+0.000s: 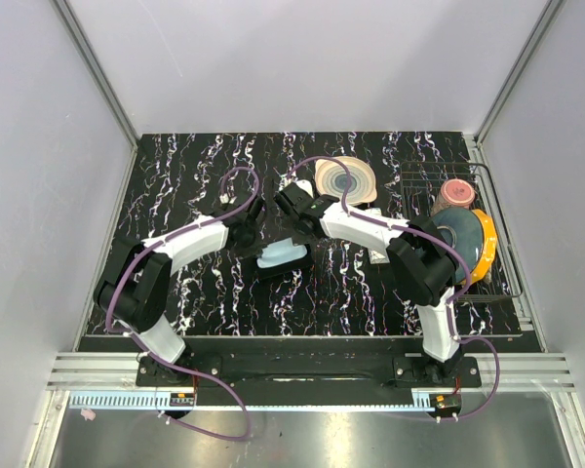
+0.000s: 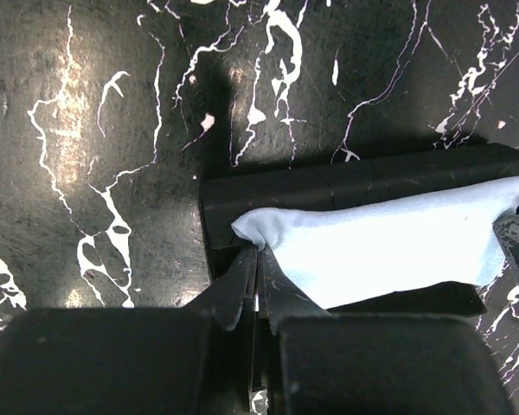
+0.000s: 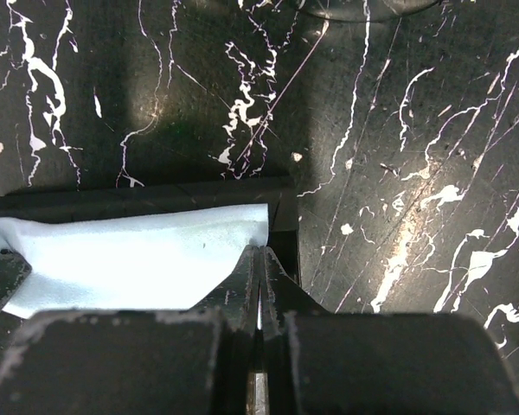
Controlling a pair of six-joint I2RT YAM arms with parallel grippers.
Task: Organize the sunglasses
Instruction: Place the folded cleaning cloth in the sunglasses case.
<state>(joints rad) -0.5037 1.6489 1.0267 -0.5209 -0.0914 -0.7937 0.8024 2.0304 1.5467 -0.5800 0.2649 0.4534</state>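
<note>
Black white-veined table [image 1: 175, 195] — on it a black case [image 2: 346, 183], a swirl-patterned disc [image 1: 346, 180], a wire rack [image 1: 416, 187].

Hidden from view: we cannot find the sunglasses in any of the three views, neither an amber lens nor a thin arm. Near the middle of the marbled black table [image 1: 175, 195] we see a flat black case [image 2: 355, 181] lying lengthwise from left to right. A pale blue cloth [image 2: 389, 246] is draped over its top, covering most of it between the two short ends. Whether the glasses lie beneath that cloth, we cannot tell.
</note>
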